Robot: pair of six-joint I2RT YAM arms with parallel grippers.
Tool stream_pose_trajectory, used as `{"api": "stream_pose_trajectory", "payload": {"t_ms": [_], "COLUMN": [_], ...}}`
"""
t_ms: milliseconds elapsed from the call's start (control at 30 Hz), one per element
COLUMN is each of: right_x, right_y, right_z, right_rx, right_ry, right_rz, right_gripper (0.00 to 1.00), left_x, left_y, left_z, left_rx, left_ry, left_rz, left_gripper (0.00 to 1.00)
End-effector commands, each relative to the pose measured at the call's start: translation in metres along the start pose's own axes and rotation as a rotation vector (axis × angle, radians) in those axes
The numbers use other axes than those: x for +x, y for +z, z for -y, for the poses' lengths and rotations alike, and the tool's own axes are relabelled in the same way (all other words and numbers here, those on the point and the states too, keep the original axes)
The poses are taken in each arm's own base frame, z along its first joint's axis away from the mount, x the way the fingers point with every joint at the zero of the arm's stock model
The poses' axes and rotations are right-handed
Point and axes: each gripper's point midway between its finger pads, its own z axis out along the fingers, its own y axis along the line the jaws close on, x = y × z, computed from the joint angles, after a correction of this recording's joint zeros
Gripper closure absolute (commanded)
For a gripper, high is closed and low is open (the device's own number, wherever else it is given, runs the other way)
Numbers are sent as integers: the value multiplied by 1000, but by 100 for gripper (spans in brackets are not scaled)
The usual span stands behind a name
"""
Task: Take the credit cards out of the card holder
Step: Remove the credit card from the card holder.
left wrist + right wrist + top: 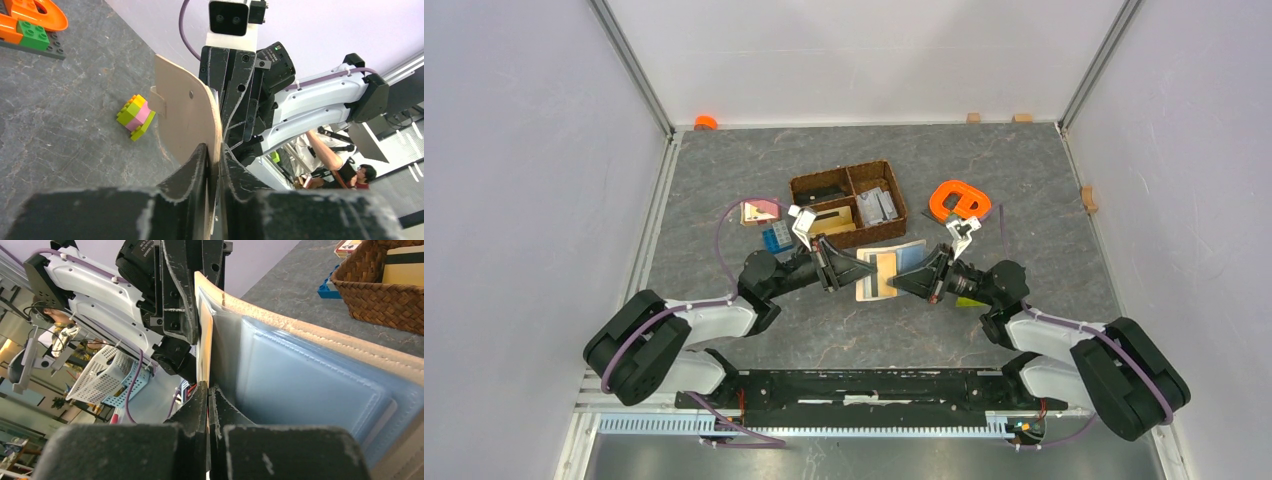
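The card holder point(906, 257) is held open above the table between my two grippers, its pale blue-grey inside facing up. In the left wrist view its beige cover point(182, 107) with the snap tab stands on edge between the fingers, and my left gripper point(214, 148) is shut on that edge. My right gripper point(207, 388) is shut on the thin cream edge of a credit card point(204, 335) that stands in front of the blue plastic pockets point(310, 390). From above, the card point(879, 270) shows a dark stripe and lies on the holder's left half. The two grippers' tips nearly meet.
A brown woven divided basket point(849, 205) with items in it stands just behind the holder. An orange toy point(959, 200) lies at the right, a blue brick point(776, 238) and a pink-beige piece point(759, 211) at the left. A green-pink brick stack point(136, 117) lies near the right arm.
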Motion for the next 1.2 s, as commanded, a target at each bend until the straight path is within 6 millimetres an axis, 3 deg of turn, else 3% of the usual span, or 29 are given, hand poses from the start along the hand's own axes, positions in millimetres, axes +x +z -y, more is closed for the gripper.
{"api": "stream_pose_trajectory", "payload": {"t_ms": [0, 133, 367, 700, 900, 1033, 1167], "right_x": [-10, -11, -13, -17, -23, -33, -45], "right_y": [-1, -3, -11, -17, -21, -34, -42], "right_z": [-14, -5, 12, 19, 38, 61, 67], "right_rx": [-62, -25, 43, 75, 190, 359, 429], "right_ry": [-42, -34, -1, 5, -85, -185, -235], "right_rz": [33, 44, 69, 94, 98, 140, 194], "right_gripper": [100, 100, 100, 100, 100, 100, 100], "left_x": [-6, -10, -17, -19, -26, -34, -46], "left_y": [1, -3, -8, -11, -19, -35, -52], "left_z": [19, 20, 23, 21, -4, -21, -28], "left_rx": [77, 76, 70, 59, -109, -257, -350], "left_ry": [21, 28, 40, 46, 85, 112, 147], "left_rz": [14, 36, 76, 94, 127, 185, 259], "left_gripper": [87, 98, 97, 98, 98, 98, 98]}}
